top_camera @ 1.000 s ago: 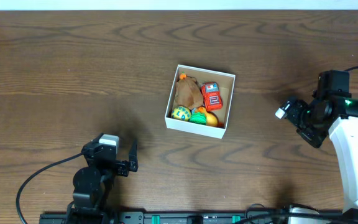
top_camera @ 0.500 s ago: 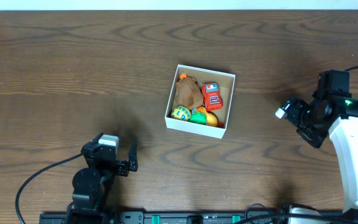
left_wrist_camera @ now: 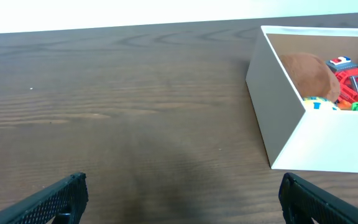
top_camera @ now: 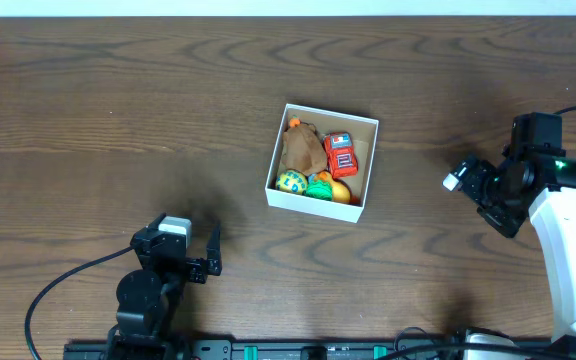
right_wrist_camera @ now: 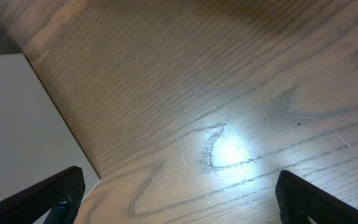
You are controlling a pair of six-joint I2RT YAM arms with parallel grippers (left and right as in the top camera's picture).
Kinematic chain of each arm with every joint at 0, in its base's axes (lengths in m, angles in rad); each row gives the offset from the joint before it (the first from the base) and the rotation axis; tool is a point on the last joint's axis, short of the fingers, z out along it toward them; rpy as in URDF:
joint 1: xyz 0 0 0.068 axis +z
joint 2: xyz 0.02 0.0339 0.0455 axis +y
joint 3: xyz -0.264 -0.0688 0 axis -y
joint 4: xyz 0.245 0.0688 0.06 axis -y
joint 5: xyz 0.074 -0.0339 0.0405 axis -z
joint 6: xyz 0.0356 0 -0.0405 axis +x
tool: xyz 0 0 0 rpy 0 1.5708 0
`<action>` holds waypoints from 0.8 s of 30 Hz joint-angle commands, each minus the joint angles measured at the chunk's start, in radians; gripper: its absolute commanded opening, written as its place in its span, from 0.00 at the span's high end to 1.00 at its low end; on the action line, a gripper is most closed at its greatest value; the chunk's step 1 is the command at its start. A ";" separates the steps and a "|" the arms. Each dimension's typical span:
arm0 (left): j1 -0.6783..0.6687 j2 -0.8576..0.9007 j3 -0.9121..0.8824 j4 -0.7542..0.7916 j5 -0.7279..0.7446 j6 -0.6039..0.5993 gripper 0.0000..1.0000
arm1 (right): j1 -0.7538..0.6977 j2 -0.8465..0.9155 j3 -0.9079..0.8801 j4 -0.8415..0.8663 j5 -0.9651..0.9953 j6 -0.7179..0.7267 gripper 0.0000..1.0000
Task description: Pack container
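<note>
The container (top_camera: 367,165), a square white cardboard box with a tan inside, sits mid-table and holds a brown plush toy (top_camera: 302,150), a red toy truck (top_camera: 341,154), a yellow-blue ball (top_camera: 290,182) and green and orange toys. It also shows in the left wrist view (left_wrist_camera: 272,99) and as a white wall in the right wrist view (right_wrist_camera: 17,118). My left gripper (top_camera: 208,255) is open and empty near the front left; in its wrist view it shows wide apart (left_wrist_camera: 182,196). My right gripper (top_camera: 468,185) is open and empty, right of the container; in its wrist view it shows spread (right_wrist_camera: 176,193).
The dark wooden table (top_camera: 118,120) stretches around the container. A black cable (top_camera: 53,290) runs by the left arm's base. The right arm's white link (top_camera: 568,250) stands at the right edge.
</note>
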 commanded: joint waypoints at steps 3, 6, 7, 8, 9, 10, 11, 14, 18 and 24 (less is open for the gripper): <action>0.003 0.000 -0.023 0.001 0.014 0.007 0.02 | -0.004 0.004 0.003 -0.001 0.002 0.009 0.01; 0.003 0.000 -0.023 0.001 0.014 0.007 0.02 | -0.002 -0.036 -0.003 -0.022 0.015 -0.047 0.01; 0.003 0.000 -0.023 0.001 0.014 0.007 0.02 | 0.002 -0.052 -0.003 -0.027 0.025 -0.067 0.01; 0.003 0.000 -0.023 0.001 0.014 0.007 0.02 | 0.011 -0.076 -0.003 -0.027 0.058 -0.102 0.01; 0.003 0.000 -0.023 0.001 0.014 0.007 0.02 | 0.024 -0.108 -0.003 -0.022 0.101 -0.128 0.01; 0.003 0.000 -0.023 0.001 0.014 0.007 0.02 | 0.037 -0.136 -0.004 -0.008 0.135 -0.137 0.01; 0.003 0.000 -0.023 0.001 0.014 0.007 0.02 | 0.051 -0.166 -0.005 0.012 0.164 -0.155 0.01; 0.003 0.000 -0.023 0.001 0.014 0.007 0.02 | 0.113 -0.276 -0.027 0.108 0.198 -0.327 0.01; 0.003 0.000 -0.023 0.001 0.014 0.007 0.02 | 0.191 -0.449 -0.114 0.232 0.196 -0.541 0.01; 0.003 0.000 -0.023 0.001 0.014 0.007 0.02 | 0.171 -0.715 -0.354 0.357 0.199 -0.552 0.01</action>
